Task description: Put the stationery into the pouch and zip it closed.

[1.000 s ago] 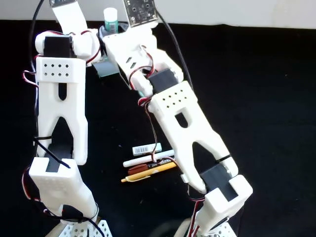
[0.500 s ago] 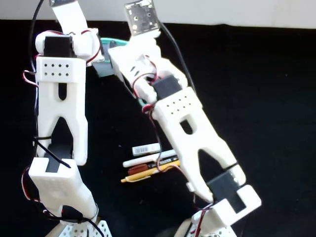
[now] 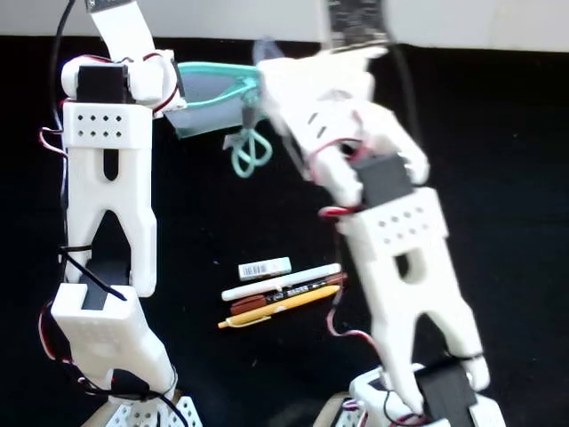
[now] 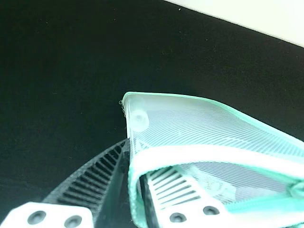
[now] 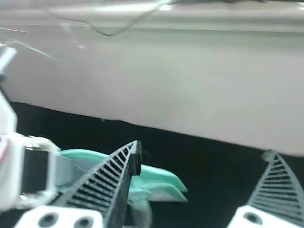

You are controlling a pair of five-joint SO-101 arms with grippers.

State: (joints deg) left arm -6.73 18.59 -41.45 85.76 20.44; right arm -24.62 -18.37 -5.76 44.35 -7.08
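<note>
The teal mesh pouch [image 3: 213, 98] hangs above the table's far edge, its mouth gaping. My left gripper [image 3: 175, 96] is shut on one end of it. In the left wrist view the pouch [image 4: 204, 137] is clamped between the black and white fingers [image 4: 95, 178]. My right gripper [image 5: 203, 148] stands open beside the pouch's other end [image 5: 154, 178], nothing between its fingers. A teal cord loop [image 3: 252, 151] dangles from the pouch. On the table lie a white labelled eraser [image 3: 264, 268], a white pen [image 3: 280, 283], a dark pen [image 3: 286, 293] and a yellow pen [image 3: 267, 311].
A pale wall [image 5: 166, 80] rises just behind the black table's far edge. Both white arms stand over the table, the left arm [image 3: 107, 196] left of the pens, the right arm [image 3: 409, 258] to their right. Bare black tabletop [image 3: 507, 178] lies at the right.
My right arm has swung to the right and lifted off the pouch, uncovering the pouch mouth and cord loop. The white-capped item seen at the pouch a second ago is out of sight.
</note>
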